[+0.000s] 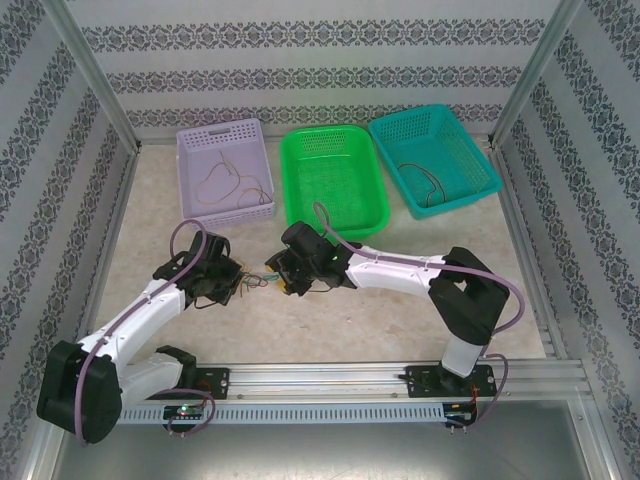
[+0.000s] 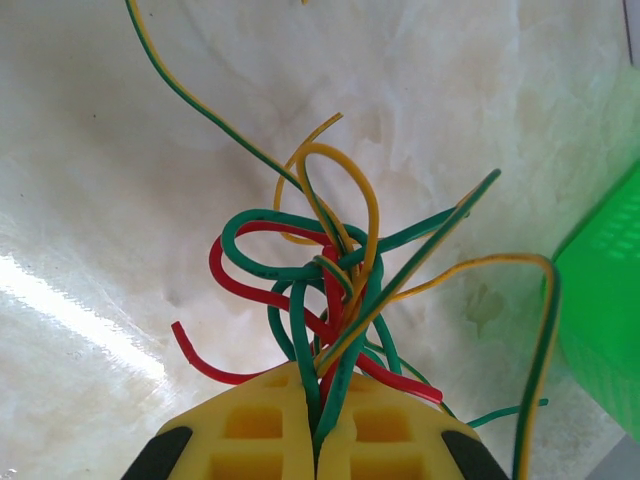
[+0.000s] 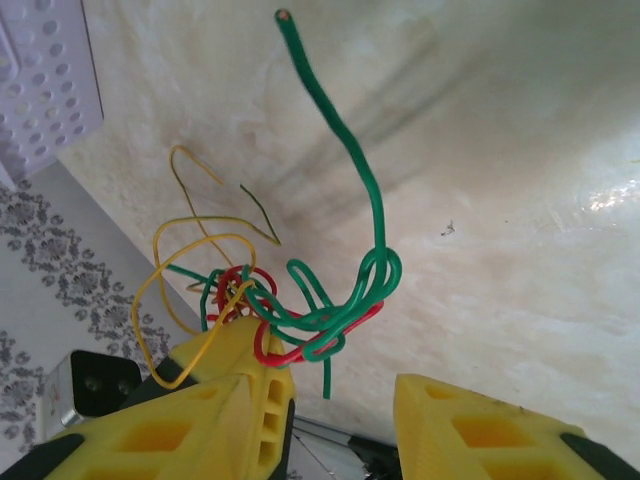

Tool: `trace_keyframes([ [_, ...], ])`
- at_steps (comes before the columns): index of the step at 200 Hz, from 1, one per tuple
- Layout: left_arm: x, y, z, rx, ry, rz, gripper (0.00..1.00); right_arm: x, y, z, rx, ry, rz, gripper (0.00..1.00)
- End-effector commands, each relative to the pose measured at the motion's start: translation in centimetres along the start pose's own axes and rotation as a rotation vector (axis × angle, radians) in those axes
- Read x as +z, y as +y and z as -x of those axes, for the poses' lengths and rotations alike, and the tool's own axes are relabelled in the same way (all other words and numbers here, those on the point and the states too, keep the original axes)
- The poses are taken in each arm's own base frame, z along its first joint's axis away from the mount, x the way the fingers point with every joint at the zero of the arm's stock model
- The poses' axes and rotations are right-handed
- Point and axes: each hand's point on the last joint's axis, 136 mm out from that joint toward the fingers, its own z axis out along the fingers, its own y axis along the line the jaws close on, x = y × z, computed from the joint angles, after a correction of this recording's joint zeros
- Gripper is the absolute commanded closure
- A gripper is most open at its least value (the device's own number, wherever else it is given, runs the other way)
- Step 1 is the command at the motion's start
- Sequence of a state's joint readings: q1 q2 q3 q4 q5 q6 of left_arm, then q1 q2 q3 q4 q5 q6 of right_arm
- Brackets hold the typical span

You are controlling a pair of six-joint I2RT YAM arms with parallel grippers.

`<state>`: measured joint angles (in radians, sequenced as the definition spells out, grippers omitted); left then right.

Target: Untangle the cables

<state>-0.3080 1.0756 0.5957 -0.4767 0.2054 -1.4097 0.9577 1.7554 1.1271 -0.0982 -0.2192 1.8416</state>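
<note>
Green, red and yellow cables [image 2: 340, 290] in a knot, pinched tight in clenched left gripper [image 2: 318, 405]; right gripper [image 3: 335, 380] released, jaws apart, knot just beside one finger.

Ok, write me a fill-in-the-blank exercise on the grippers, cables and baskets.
The left gripper is ___ on the tangled cables.
The jaws of the right gripper stand ___.
The middle basket is ___.
A dark cable lies in the teal basket, the one furthest ___.
Missing: shut; open; green; right.
</note>
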Motion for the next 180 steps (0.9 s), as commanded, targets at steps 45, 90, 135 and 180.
trace_keyframes([
  [45,-0.6,-1.7,-0.5,0.005,0.006,-0.062,1.0,1.8,0.7,1.0,0.074,-0.027,0.02,0.65],
  [90,-0.8,-2.1,-0.5,0.015,0.002,-0.068,1.0,2.3,-0.1,1.7,0.082,-0.053,0.005,0.78],
  [135,-0.6,-1.3,-0.3,0.02,-0.014,-0.034,1.0,-0.4,0.8,3.3,0.019,-0.113,0.024,1.0],
  [180,-0.9,0.1,1.3,0.086,-0.086,0.088,1.0,-7.9,0.5,6.4,-0.15,-0.203,0.038,1.0],
])
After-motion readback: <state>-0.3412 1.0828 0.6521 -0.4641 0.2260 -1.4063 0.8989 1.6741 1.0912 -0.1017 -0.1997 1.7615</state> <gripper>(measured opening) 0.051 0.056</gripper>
